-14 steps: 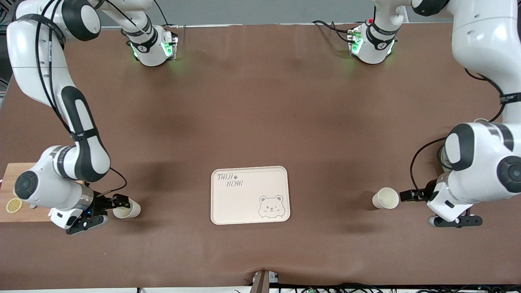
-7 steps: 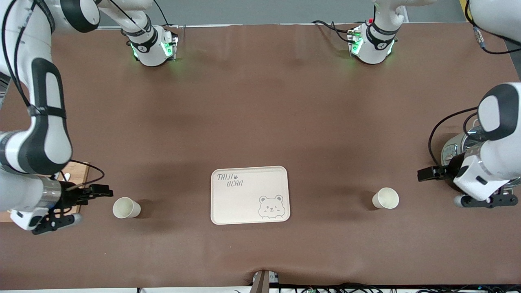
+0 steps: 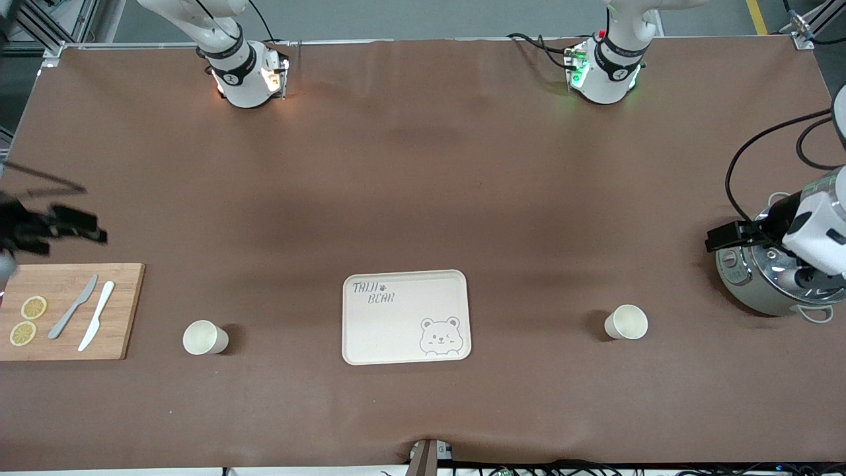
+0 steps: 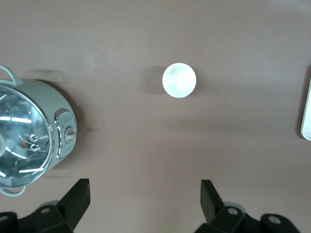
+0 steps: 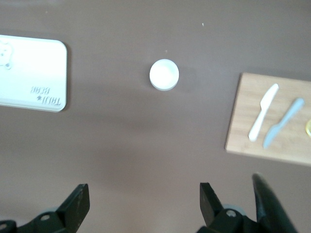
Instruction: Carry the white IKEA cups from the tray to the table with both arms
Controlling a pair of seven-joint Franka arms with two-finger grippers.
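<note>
Two white IKEA cups stand upright on the brown table, one on each side of the bear-printed tray. One cup is toward the right arm's end, and it also shows in the right wrist view. The other cup is toward the left arm's end, and it also shows in the left wrist view. My right gripper is raised over the table's edge above the cutting board, open and empty. My left gripper is raised beside the steel pot, open and empty.
A wooden cutting board with two knives and lemon slices lies at the right arm's end. A steel pot with a glass lid stands at the left arm's end. The tray's edge shows in the left wrist view.
Both grippers have pulled away from the cups and risen toward the table's two ends. The cutting board and the pot have come into sight. The cups have not moved.
</note>
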